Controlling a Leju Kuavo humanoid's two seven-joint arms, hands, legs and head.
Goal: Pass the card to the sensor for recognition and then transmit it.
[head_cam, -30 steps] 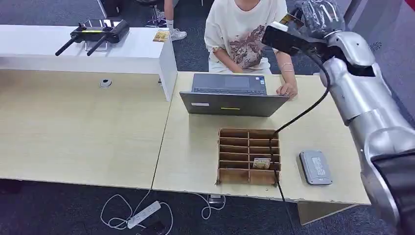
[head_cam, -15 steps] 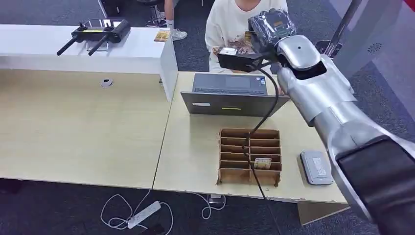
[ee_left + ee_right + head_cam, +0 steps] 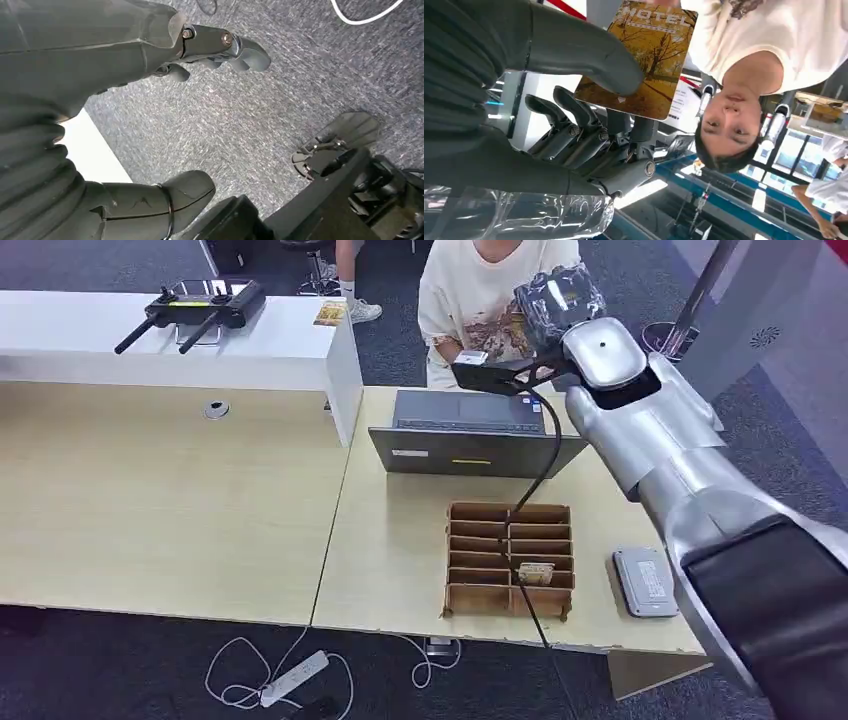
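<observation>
The card, printed with an autumn scene, is pinched between the thumb and fingers of the right robot hand, which is raised high over the far edge of the surface, above the open laptop and in front of a seated person. By the look of it, the hand-over is the step in hand, though whether the grey sensor, lying on the surface just beside the wooden compartment tray, has been served cannot be told. The card should be kept flat and steady, with its free edge offered toward the person, and the pinch should be eased only once the card is taken. The wrist cable, hanging over the laptop and tray, should be kept from snagging. The left robot hand hangs over the carpeted floor with nothing held and its fingers apart.
</observation>
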